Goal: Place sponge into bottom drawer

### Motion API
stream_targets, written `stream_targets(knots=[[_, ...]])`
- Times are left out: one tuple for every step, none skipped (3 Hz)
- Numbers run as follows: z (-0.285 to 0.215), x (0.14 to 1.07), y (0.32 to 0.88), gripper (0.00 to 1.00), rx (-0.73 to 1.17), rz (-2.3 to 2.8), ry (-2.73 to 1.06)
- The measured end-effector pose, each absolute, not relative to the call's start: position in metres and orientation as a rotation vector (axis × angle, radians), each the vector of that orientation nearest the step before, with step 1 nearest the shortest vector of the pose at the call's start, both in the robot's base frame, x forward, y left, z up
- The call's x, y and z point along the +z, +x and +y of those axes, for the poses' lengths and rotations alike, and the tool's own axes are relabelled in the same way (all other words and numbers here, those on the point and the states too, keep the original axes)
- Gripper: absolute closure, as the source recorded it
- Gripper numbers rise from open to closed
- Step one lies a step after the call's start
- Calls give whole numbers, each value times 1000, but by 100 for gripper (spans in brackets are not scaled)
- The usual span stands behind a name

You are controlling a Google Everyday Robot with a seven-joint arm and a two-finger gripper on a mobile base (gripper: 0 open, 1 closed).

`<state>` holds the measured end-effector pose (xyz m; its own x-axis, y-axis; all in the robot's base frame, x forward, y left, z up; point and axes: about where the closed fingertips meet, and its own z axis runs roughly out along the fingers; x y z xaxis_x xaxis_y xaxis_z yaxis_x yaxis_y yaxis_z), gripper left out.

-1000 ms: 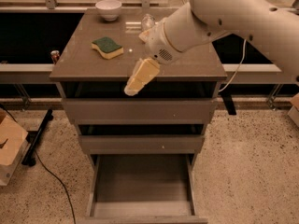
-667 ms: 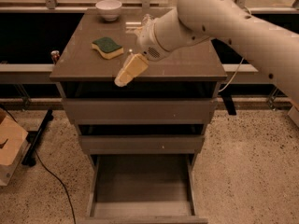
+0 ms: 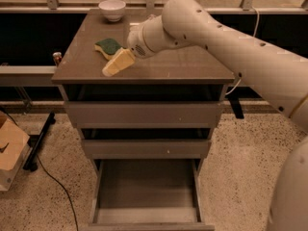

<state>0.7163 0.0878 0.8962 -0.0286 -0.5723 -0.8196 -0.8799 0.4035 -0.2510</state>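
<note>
Up on the flat grey-brown cabinet top point(image 3: 168, 64), the cream-coloured wedge-shaped gripper point(image 3: 117, 64) hangs low at the end of the thick white robot arm point(image 3: 216, 35), angled down toward the front-left corner. It is spread wide open. Just behind it lies the small yellow foam sponge with its dark green scrubbing layer point(image 3: 108, 46), green face up, flat on the top near the left side. Whether the gripper touches it, I can't say, but nothing is lifted. Further back, a small white ceramic bowl point(image 3: 112, 8) stands well apart.

Down below, the wide shallow grey bottom drawer point(image 3: 147, 186) is pulled out, with nothing visible on its floor. The two drawers above it look pushed in. So we're at the reach-and-grasp step, with the carry not yet begun.

Next move, as I read it: line up over the sponge, close on its wavy sides and raise it off the top. Then swing out past the front edge and go down to the open drawer without clipping the upper drawer fronts.
</note>
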Motion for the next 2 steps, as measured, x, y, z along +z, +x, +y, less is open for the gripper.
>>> stream_targets(knots=[[104, 886, 750, 0, 457, 1737, -1193], [127, 874, 790, 0, 519, 1761, -1129]])
